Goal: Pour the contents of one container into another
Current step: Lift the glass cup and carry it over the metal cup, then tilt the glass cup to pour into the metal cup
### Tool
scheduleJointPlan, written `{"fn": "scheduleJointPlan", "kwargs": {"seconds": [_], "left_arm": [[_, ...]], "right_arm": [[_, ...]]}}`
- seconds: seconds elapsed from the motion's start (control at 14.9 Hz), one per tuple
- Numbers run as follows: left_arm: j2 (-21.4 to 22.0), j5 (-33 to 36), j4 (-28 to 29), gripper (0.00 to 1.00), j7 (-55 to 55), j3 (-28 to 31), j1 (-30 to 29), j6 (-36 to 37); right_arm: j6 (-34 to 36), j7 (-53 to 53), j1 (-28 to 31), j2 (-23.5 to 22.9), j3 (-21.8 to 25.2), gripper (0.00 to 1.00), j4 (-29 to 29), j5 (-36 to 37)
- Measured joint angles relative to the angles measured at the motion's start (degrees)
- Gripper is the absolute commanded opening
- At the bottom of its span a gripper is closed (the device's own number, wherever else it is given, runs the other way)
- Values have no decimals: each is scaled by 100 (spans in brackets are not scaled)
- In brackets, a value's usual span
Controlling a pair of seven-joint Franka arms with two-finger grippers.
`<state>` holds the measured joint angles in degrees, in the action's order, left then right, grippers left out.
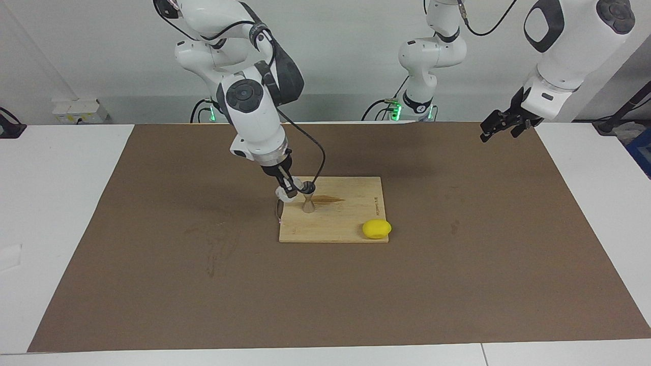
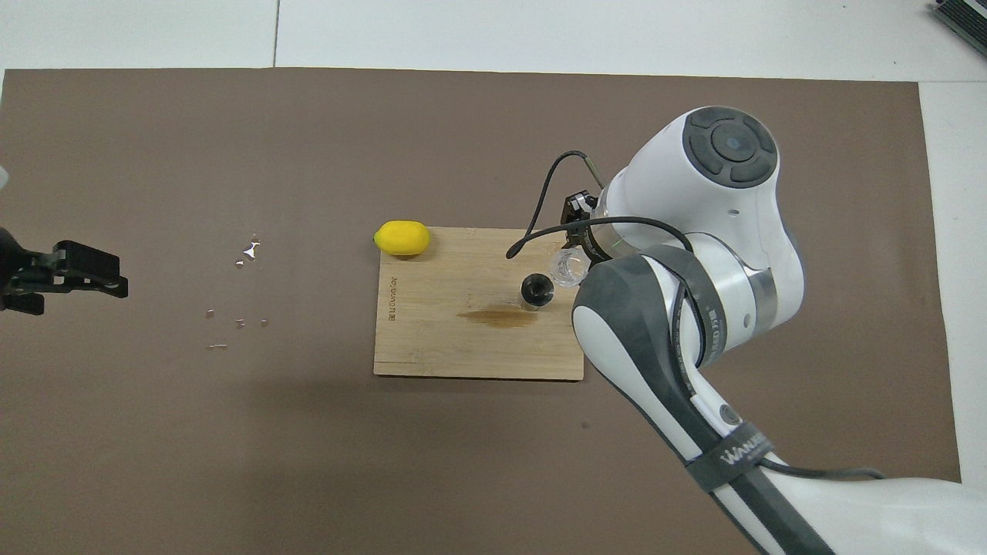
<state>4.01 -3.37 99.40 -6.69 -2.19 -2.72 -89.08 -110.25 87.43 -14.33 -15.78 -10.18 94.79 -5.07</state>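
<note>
Brown mat (image 1: 325, 284) over the desk (image 1: 51, 229) fills the foreground, bare at the camera's end. Next by size, wooden board (image 1: 351, 223) mid-mat, dark wet streak (image 2: 497, 316) across it. Right arm reaches onto the board; right end effector (image 1: 289, 189) is clamped on the small clear cup (image 2: 569, 267), held nearly upright just beside the mouth of the metal jigger (image 1: 308, 199). Jigger stands upright on the board, toward the right arm's end. Lemon (image 1: 377, 229) sits at the board's corner, farther from the robots than the jigger, toward the left arm's end. Left end effector (image 1: 501, 124) waits in the air over the mat's edge, fingers apart, holding nothing.

Progress: cup grasped, lifted and brought to the jigger; looks mid-pour or about to pour. Can't tell if liquid is flowing. Left: whatever remains of the pour, set the cup down.

Views: facing view shows the jigger's hourglass shape and the cup's height against its rim; cup itself is hard to make out there. Overhead shows the cup's open mouth, the jigger's dark opening, plus droplets (image 2: 247, 250) on the mat toward the left arm's end.
</note>
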Motion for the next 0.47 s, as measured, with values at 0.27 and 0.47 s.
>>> {"fn": "scheduleJointPlan", "kwargs": {"seconds": [0.27, 0.47], "left_arm": [[50, 411, -23, 100, 9, -29, 8, -188], [123, 488, -40, 100, 10, -22, 6, -238]], "right_arm": [[36, 31, -267, -12, 4, 0, -22, 529], [131, 88, -448, -13, 2, 0, -31, 998]]}}
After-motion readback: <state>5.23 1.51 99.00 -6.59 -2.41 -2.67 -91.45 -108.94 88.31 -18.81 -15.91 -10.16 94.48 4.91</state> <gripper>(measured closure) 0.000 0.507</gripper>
